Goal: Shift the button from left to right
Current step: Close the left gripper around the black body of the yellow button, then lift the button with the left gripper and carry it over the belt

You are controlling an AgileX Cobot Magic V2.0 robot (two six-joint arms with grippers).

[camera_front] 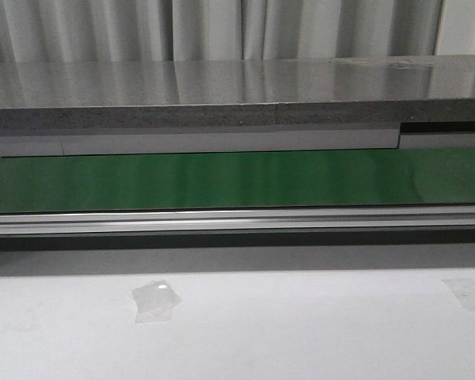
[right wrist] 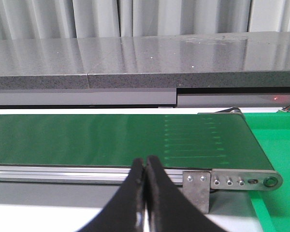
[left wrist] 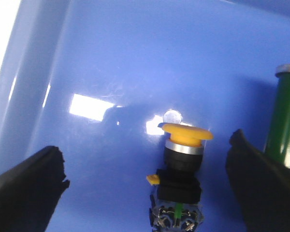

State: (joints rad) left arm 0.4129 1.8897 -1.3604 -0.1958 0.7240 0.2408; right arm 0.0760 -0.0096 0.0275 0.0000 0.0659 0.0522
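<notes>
Hovering with fingers spread wide over a glossy blue tray [left wrist: 111, 58], left gripper [left wrist: 150, 183] grasping nothing, the button [left wrist: 181, 169] standing between the two black fingers [left wrist: 29, 188] at lower centre of the left wrist view, orange-yellow cap uppermost, touching neither. Beside it at the right edge, a green cylinder [left wrist: 282, 121] with a metal rim. Clenched shut and empty, right gripper [right wrist: 145, 193] in front of a green conveyor belt [right wrist: 111, 137] with its aluminium rail [right wrist: 63, 173] and a green bin [right wrist: 280, 140] at far right; front view showing only belt, white table [camera_front: 301, 332] and tape scraps [camera_front: 154, 301].
</notes>
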